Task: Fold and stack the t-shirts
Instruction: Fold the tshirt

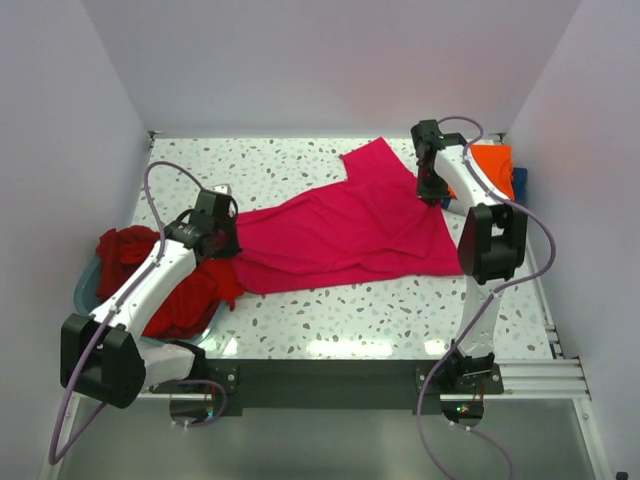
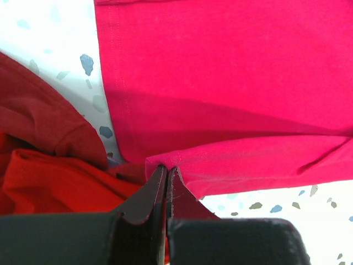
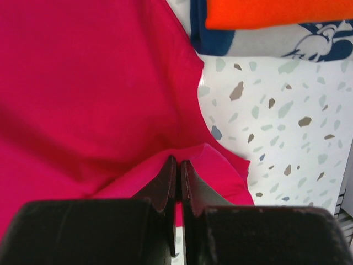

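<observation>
Sprawling across the white speckled terrazzo table [image 1: 380,315], a magenta-pink short-sleeved cloth t-shirt [image 1: 340,235] lies drawn out from the left side toward the far right, one sleeve pointing at the back wall. To its left, a crumpled heap of dark red cloth t-shirts [image 1: 125,250] spills out of a pale blue plastic tub [image 1: 84,288] onto the tabletop and meets the pink shirt's left end. The left arm [image 1: 150,290] crosses above that heap in the overhead view and hides part of it. In the far right corner a folded orange t-shirt [image 1: 495,165] rests on a navy blue t-shirt with white print [image 3: 212,41], the pair just beside the pink shirt's edge but apart from it, and partly masked from above by the right arm [image 1: 490,240].

The left gripper [image 2: 165,172] has its two dark fingers pressed together on the pink shirt's hemmed left edge — a small ridge of fabric rises at the tips. The right gripper [image 3: 178,164], jaws likewise closed, pinches a raised fold at the shirt's right edge, beside a curved cut in the cloth; bare table shows just past it.
</observation>
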`<action>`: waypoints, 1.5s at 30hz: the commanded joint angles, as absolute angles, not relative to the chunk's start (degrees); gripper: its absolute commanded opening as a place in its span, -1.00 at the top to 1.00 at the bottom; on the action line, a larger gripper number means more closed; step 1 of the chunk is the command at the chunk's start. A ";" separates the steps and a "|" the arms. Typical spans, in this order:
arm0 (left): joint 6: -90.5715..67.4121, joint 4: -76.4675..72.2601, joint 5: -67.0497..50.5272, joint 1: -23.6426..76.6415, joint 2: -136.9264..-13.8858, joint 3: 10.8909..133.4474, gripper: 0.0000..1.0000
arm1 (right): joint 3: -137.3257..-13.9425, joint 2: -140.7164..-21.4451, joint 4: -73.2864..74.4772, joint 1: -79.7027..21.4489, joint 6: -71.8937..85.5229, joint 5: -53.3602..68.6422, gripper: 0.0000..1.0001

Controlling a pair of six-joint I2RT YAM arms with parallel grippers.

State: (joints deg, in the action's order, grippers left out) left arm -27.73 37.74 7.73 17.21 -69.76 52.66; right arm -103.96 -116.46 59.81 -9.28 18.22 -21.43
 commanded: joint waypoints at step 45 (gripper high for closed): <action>-34.01 22.95 12.31 38.32 -76.99 46.15 -0.74 | -62.84 -93.68 41.84 10.72 16.53 -2.90 -0.75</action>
